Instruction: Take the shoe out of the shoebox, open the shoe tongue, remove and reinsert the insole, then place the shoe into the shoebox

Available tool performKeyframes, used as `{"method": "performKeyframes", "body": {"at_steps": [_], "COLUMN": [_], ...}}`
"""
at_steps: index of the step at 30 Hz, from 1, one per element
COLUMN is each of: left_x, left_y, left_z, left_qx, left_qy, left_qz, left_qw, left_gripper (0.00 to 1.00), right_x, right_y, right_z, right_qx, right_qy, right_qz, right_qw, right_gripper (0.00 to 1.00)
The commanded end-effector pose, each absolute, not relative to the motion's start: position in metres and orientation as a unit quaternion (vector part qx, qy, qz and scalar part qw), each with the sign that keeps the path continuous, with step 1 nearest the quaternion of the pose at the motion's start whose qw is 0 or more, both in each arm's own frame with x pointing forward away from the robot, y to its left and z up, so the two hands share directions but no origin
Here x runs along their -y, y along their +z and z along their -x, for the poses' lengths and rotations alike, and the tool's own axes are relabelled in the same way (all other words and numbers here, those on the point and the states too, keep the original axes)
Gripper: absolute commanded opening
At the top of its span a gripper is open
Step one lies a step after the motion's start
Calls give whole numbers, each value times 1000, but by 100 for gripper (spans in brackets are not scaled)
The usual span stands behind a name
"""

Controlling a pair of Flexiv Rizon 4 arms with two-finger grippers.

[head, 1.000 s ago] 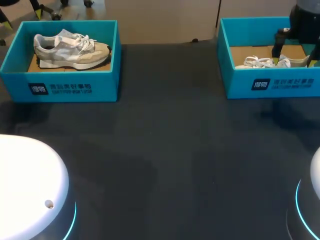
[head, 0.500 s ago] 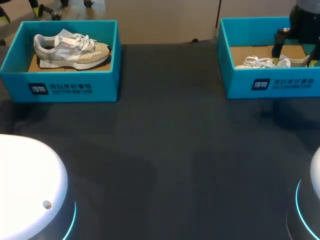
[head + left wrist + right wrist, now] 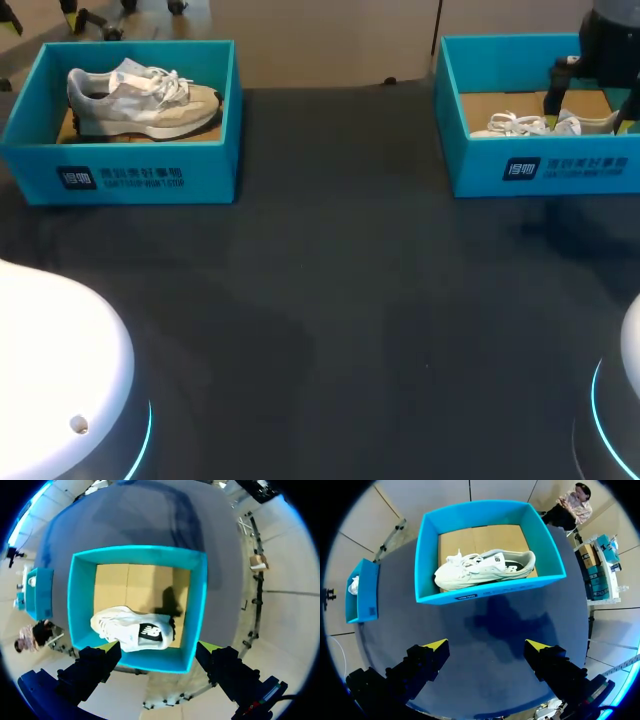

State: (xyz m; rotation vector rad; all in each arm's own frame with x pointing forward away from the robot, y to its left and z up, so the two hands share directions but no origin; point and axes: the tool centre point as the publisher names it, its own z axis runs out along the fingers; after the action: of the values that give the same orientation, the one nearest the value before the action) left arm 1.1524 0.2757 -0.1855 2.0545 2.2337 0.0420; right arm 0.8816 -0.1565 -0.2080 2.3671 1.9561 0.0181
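Two teal shoeboxes stand at the far side of the table. The left shoebox (image 3: 120, 170) (image 3: 200, 605) holds a grey-and-beige sneaker (image 3: 140, 100) (image 3: 131, 630) standing on its sole. My left gripper (image 3: 159, 647) hangs open high above this box, touching nothing. The right shoebox (image 3: 540, 170) (image 3: 485, 592) holds a white sneaker (image 3: 545, 125) (image 3: 482, 569). My right gripper (image 3: 592, 105) (image 3: 486, 645) is open above the table just in front of that box, and its fingers hold nothing.
The dark table (image 3: 330, 320) stretches wide between and in front of the two boxes. White arm bases sit at the near left (image 3: 50, 370) and near right corners.
My left arm has shifted a little: its base joint turned and its yellow fingertip slid toward the far left corner of the head view. The right arm and both shoes stayed still.
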Motion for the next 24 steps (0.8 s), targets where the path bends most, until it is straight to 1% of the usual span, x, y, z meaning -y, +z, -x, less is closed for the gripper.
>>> {"method": "performKeyframes", "body": {"at_steps": [1, 4, 16, 24], "left_x": [-281, -284, -284, -281], "left_y": [-192, -196, -196, -210], "left_z": [-1171, -1175, -1175, -1177], "left_qx": [-722, -699, -699, -680], "left_qy": [6, 10, 10, 14], "left_qz": [-691, -715, -715, -732], "left_qw": [34, 25, 25, 36], "left_gripper": [100, 100, 100, 100], "right_x": [157, 157, 157, 157], "right_y": [-208, -208, -208, -208], "right_z": [-881, -881, -881, -881], "right_qx": [-637, -637, -637, -637], "right_qy": [7, 7, 7, 7], "right_qz": [-770, -770, -770, -770], "right_qw": [36, 36, 36, 36], "right_gripper": [100, 100, 100, 100]}}
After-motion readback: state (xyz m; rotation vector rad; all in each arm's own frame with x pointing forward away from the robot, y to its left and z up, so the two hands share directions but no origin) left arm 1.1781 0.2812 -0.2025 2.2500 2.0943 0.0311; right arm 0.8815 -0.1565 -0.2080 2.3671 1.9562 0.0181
